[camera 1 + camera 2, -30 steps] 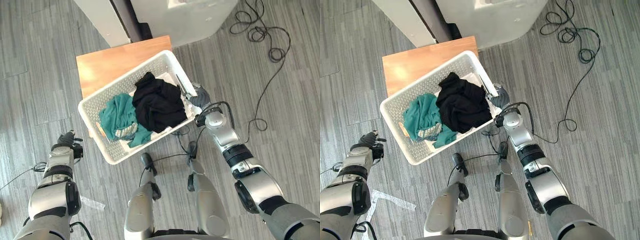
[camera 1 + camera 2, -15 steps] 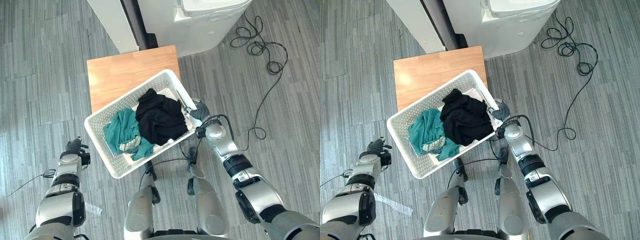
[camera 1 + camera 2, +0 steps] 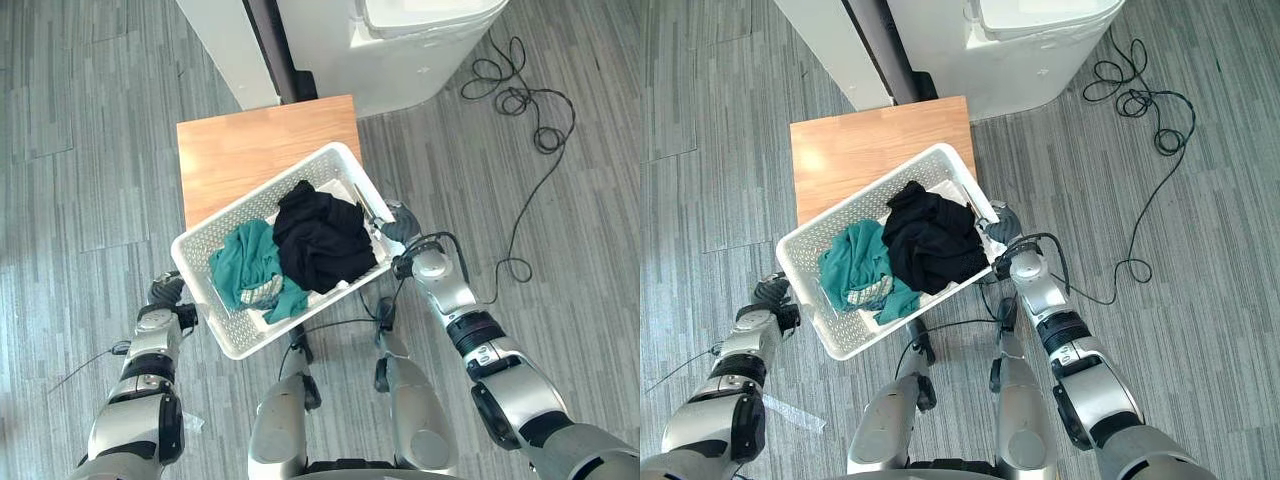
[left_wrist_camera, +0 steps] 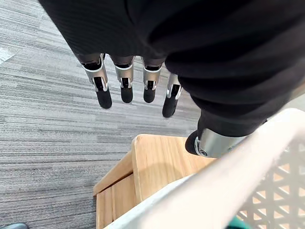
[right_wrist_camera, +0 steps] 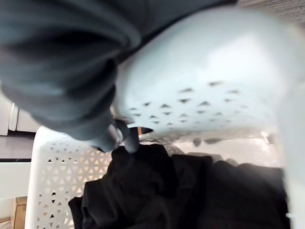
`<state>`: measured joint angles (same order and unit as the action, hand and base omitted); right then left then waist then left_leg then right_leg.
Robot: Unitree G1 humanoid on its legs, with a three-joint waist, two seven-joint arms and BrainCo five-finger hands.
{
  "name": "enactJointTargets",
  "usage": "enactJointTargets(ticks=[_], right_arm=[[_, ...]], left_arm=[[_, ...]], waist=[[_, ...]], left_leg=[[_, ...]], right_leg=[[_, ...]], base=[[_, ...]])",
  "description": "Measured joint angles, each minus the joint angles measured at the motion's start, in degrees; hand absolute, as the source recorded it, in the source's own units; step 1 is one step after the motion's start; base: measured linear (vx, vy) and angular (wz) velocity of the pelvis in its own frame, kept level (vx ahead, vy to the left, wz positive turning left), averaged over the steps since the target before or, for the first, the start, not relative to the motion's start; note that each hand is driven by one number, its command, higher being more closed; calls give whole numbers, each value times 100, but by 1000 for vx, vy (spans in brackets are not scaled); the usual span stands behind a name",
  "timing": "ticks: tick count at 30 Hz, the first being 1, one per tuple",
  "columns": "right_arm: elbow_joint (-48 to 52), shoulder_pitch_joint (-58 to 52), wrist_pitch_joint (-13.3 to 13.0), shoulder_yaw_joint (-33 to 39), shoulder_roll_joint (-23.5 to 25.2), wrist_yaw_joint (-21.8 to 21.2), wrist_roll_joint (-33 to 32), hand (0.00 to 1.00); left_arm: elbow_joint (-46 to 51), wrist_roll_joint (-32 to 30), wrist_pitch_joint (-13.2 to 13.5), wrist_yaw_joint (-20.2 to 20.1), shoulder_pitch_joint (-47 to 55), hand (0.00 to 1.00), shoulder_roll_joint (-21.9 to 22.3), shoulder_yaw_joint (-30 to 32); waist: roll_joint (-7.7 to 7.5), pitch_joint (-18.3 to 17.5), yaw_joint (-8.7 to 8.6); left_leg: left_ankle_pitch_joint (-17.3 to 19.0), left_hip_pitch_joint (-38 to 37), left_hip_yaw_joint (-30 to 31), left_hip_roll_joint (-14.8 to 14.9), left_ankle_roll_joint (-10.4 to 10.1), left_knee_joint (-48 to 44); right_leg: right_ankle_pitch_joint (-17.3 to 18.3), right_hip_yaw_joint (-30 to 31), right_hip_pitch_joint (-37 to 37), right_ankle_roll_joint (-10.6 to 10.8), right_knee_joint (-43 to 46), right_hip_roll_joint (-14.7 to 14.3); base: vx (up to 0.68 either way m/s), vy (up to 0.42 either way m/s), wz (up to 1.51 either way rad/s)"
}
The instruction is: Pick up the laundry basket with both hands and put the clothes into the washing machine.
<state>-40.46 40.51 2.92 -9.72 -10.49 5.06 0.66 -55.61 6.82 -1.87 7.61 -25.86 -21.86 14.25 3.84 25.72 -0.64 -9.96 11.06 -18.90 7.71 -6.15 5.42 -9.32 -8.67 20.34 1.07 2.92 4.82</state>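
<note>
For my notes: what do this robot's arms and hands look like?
Both arms, left arm and right arm, are silver-grey rounded segments with black bands at the joints. Left hand and right hand wear dark ribbed covers; the left's fingers are silver, dark-tipped.

Grey plank-patterned floor (image 3: 80,150) bearing a low wooden table (image 3: 250,150), soft glare on its top; behind it, a white panel (image 3: 215,45) beside a dark upright strip (image 3: 270,45).
</note>
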Motion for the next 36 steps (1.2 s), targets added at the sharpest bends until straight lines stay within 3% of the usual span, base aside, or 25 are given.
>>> enactJointTargets(ticks=[6,17,29,36], right_arm=[[-685,494,83,593,-9,82,3,100],[-1290,1248,266,1689,-92,587,-573,100],[-1472,1470,271,1768,-183,647,-687,100],[-1180,1387,332,1629,-177,648,-679,100]], left_arm=[[316,107,56,34,139,0,161,-293],[890,162,236,124,399,0,366,-696],[1304,173,239,142,426,0,502,-741],[2366,844,267,261,315,0,347,-720]], waist=[[210,-110,93],[375,-119,230],[448,-85,288],[500,-64,278]], left_leg=[[19,40,146,-58,-27,3],[0,157,331,-87,-4,5],[0,167,351,-94,-3,6],[13,191,292,-92,-21,5]], right_leg=[[13,-70,-9,19,2,68],[12,-223,2,19,-17,116],[18,-238,2,19,-15,121],[17,-181,67,18,-13,117]], base=[[-1,-10,6],[15,-24,7],[19,-6,0],[12,-21,-3]])
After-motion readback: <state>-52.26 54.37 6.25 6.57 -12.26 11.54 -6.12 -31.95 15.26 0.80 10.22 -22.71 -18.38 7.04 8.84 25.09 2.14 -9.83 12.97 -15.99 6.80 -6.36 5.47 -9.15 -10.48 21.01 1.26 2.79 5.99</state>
